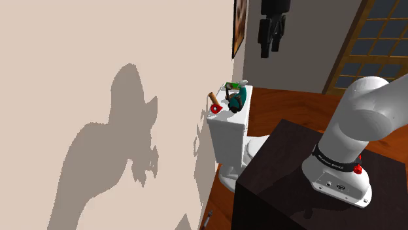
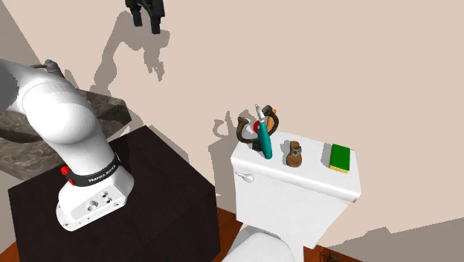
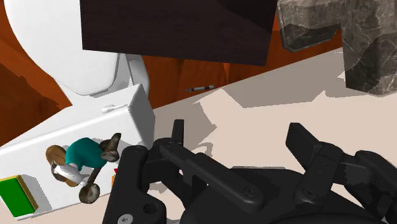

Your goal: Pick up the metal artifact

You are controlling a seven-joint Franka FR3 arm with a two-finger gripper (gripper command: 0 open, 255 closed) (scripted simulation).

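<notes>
- We find the tool (image 2: 146, 26) high up beside the toilet, toward the stand, well out from the wall and well apart from everything on the tank lid (image 2: 312, 177).
- Its fingers stand apart and clasp nothing. We judge this a ready state for a descent.
- We take the artifact (image 2: 243, 135) to be the dark curved piece with knobbed ends. It rests on the lid at the end nearer the stand (image 2: 149, 201).
- A teal bottle (image 2: 264, 141) lies across the artifact and touches it, so the two are tangled.
- A small brown figure (image 2: 294, 155) sits near mid-lid, and a green sponge (image 2: 340, 158) lies at the far end. Both are clear of the artifact.
- We judge that the grasp must take an exposed arm of the artifact, since closing on the bottle could drag both off the lid.
- The wall stands just behind the lid, which limits approach from that side.
</notes>
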